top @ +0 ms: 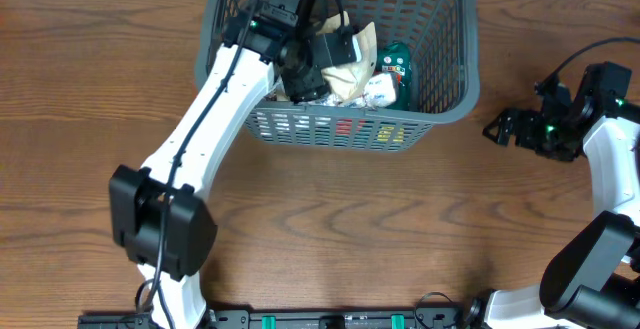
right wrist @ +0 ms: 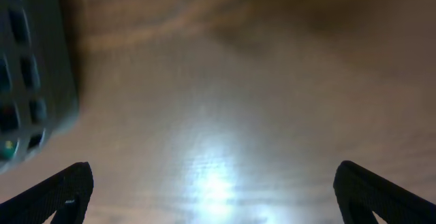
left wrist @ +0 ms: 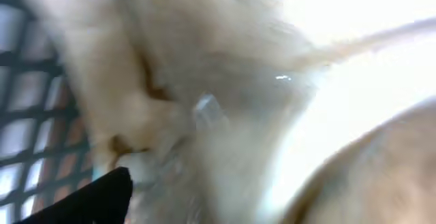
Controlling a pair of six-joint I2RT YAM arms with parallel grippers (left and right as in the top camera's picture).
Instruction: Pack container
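Reaching down into the container (top: 452,107) with the left hand (top: 310,77), grip impossible to tell; hovering just right of it with the right hand (top: 497,129) spread, empty.

**Desk:** Any lettering legible in the container (top: 455,29), at 12 o'clock on the table (top: 330,229)?

**Photographer:** None. The green packet (top: 397,69) on the container's 3 o'clock side carries pale marks, too small to read from overhead.

**Desk:** And the red and yellow patches (top: 345,127) behind the lattice at 6 o'clock?

**Photographer:** Colour only, no words or numbers that can be made out. The left wrist view is a blur of pale wrapper (left wrist: 204,115). The right wrist view gives nothing readable.
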